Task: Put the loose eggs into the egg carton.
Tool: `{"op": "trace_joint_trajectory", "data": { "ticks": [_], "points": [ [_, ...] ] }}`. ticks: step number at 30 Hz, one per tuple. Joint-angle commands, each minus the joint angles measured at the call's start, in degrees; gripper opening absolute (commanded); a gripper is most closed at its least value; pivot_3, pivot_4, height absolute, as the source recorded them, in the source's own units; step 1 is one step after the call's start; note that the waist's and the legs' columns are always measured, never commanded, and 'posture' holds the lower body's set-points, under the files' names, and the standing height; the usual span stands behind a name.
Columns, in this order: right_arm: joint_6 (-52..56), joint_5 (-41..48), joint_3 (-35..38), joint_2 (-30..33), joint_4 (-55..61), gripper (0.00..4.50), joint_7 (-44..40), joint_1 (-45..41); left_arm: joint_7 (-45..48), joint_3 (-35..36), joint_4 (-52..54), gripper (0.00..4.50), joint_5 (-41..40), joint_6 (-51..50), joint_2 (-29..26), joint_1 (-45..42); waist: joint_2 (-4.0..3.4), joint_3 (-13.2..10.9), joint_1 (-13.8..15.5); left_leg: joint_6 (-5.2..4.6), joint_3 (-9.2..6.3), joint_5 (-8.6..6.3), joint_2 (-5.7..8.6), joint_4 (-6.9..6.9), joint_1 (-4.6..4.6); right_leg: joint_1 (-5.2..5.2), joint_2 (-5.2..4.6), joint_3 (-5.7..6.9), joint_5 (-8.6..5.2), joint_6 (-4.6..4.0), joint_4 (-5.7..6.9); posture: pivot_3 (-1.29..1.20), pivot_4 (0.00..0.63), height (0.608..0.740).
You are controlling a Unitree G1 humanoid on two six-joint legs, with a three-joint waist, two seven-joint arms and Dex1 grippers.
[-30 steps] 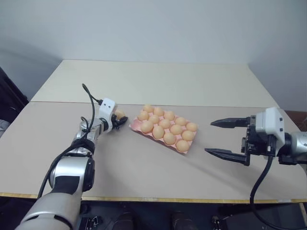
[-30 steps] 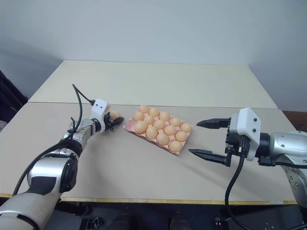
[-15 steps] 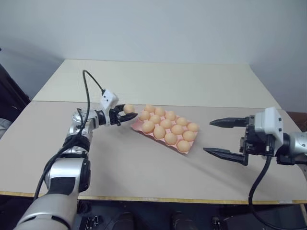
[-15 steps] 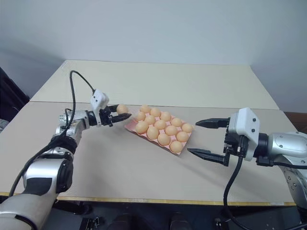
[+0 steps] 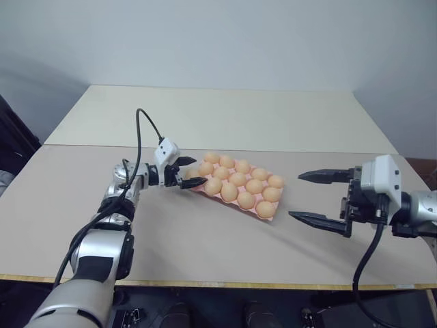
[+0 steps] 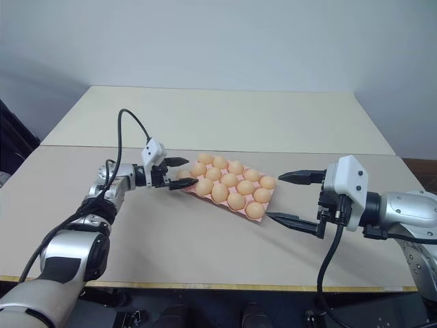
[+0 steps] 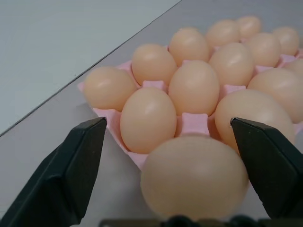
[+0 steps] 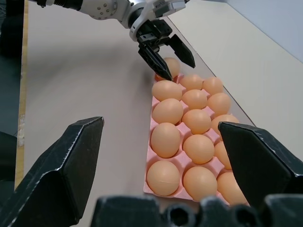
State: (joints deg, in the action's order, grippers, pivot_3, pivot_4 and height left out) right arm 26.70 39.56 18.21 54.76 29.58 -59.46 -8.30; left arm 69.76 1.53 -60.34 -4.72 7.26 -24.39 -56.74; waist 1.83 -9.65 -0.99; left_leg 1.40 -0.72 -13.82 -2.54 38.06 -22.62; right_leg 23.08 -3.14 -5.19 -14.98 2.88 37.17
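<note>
The pink egg carton (image 7: 194,124) lies mid-table, its cups holding several pale orange eggs (image 5: 237,179). One egg (image 7: 194,177) rests at the carton's left corner, between the spread black fingers (image 7: 66,175) of my left gripper (image 5: 196,172). That gripper is open and neither finger presses the egg. The right wrist view shows the same egg (image 8: 171,66) under the left gripper (image 8: 165,54). My right gripper (image 5: 296,196) hovers open just right of the carton, holding nothing.
The beige table (image 5: 205,253) stretches wide on all sides of the carton, with a seam across it behind the carton and a pale wall beyond. A black cable (image 5: 140,130) loops up over my left wrist.
My left gripper carried an egg rightward to the carton's left corner, then opened and let it go there. The right gripper has kept still.
</note>
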Motion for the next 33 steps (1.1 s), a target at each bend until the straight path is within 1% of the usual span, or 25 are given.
{"op": "trace_joint_trajectory", "data": {
  "ticks": [1,2,4,7,10,13,15,17,19,22,25,28,33],
  "points": [
    [-0.15,1.07,1.84,0.07,1.59,4.5,0.49,-0.25,1.37,2.54,7.87,4.47,-3.39,-2.13,-3.37,2.22,0.0,0.0,-0.24,0.0,0.0,0.0,0.0,0.0,0.0,0.01,0.01,-0.01,0.0,0.0,0.0,0.0,0.15,0.74],
    [-0.17,1.07,1.71,0.03,1.56,4.5,0.51,-0.33,1.52,3.17,10.38,4.47,-4.33,-3.25,-4.37,3.41,-0.01,0.0,-0.31,0.0,0.0,0.0,-0.01,0.0,0.0,0.01,0.0,-0.02,0.0,0.0,0.01,0.0,0.15,0.74],
    [-0.36,1.06,0.96,-0.03,1.0,4.5,0.09,-1.01,2.72,5.65,18.8,4.47,-7.66,-7.81,-8.43,7.5,-0.01,0.01,-0.58,0.0,0.0,0.0,-0.02,0.0,0.01,0.02,0.01,-0.03,0.0,0.0,0.03,0.0,0.15,0.74],
    [-0.48,1.06,0.27,-0.08,0.31,4.5,-0.42,-1.78,2.85,7.4,27.85,4.47,-10.82,-13.71,-12.2,11.88,-0.01,0.0,-1.06,0.0,-0.01,0.0,-0.07,0.0,0.01,0.03,0.02,-0.02,0.0,0.0,0.05,0.0,0.15,0.74],
    [-0.92,0.72,-1.17,-0.23,-1.31,4.5,-1.44,-3.53,4.15,10.78,40.15,4.47,-15.48,-21.09,-18.39,19.48,-0.02,0.01,-1.24,0.0,-0.01,0.0,-0.07,0.02,0.03,-0.01,0.0,0.0,0.0,0.0,0.05,0.0,0.15,0.74],
    [-1.39,0.45,-2.73,-0.26,-3.37,4.5,-3.21,-5.55,6.41,16.64,53.88,4.47,-20.42,-27.74,-25.58,32.09,-0.04,0.02,-1.7,0.0,0.0,0.0,-0.12,0.0,0.05,0.0,0.01,0.0,0.0,0.0,0.03,0.0,0.15,0.74],
    [-1.53,0.32,-3.15,-0.33,-4.14,4.5,-3.88,-6.24,6.15,18.97,58.81,4.47,-22.5,-29.95,-27.88,36.99,-0.05,0.02,-1.74,0.0,0.07,0.0,-0.18,-0.04,0.07,0.04,0.02,-0.05,0.0,-0.01,0.02,0.0,0.15,0.74],
    [-2.13,-0.18,-4.2,-0.33,-6.09,4.5,-5.4,-7.47,5.9,25.92,66.46,4.47,-25.38,-33.97,-30.03,45.55,-0.04,0.01,-1.55,0.0,0.07,0.0,-0.19,-0.04,0.11,0.02,0.03,-0.01,0.0,-0.02,0.04,0.0,0.15,0.74],
    [-2.55,-0.33,-5.27,-0.24,-8.09,4.5,-7.36,-8.9,3.66,32.35,73.74,4.47,-28.3,-38.39,-30.45,52.62,-0.04,0.01,-1.4,0.0,0.11,-0.01,-0.23,-0.04,0.2,-0.06,0.03,-0.02,0.0,-0.03,0.02,0.0,0.15,0.74],
    [-3.1,-0.67,-5.73,-0.22,-9.38,4.5,-8.79,-9.68,1.12,35.85,78.55,4.47,-30.5,-40.05,-29.78,56.82,-0.04,0.01,-0.53,0.0,0.13,0.0,-0.23,-0.04,0.28,-0.12,0.02,0.01,-0.01,-0.03,0.01,0.0,0.15,0.74],
    [-3.68,-1.89,-7.12,-0.68,-12.6,4.5,-10.04,-11.82,-2.82,40.29,85.63,4.47,-32.77,-42.54,-27.24,62.39,-0.05,0.01,-0.43,0.0,0.17,-0.01,-0.23,-0.04,0.34,-0.17,0.03,-0.02,-0.01,-0.04,-0.01,0.0,0.15,0.74],
    [-3.87,-2.5,-8.08,-1.19,-13.92,4.5,-10.66,-13.13,-5.43,42.1,89.25,4.47,-34.72,-44.0,-26.21,65.29,-0.04,0.01,-0.57,0.0,0.23,-0.01,-0.23,-0.04,0.32,-0.12,0.03,-0.07,-0.01,-0.04,-0.02,0.0,0.15,0.74],
    [-4.0,-3.16,-8.88,-2.22,-14.58,4.5,-11.02,-14.21,-7.72,43.11,91.29,4.47,-37.27,-45.27,-26.26,67.15,-0.05,0.02,-0.61,0.0,0.23,-0.01,-0.23,-0.08,0.31,-0.09,0.05,-0.1,-0.01,-0.07,-0.01,0.0,0.15,0.74]
  ]
}}
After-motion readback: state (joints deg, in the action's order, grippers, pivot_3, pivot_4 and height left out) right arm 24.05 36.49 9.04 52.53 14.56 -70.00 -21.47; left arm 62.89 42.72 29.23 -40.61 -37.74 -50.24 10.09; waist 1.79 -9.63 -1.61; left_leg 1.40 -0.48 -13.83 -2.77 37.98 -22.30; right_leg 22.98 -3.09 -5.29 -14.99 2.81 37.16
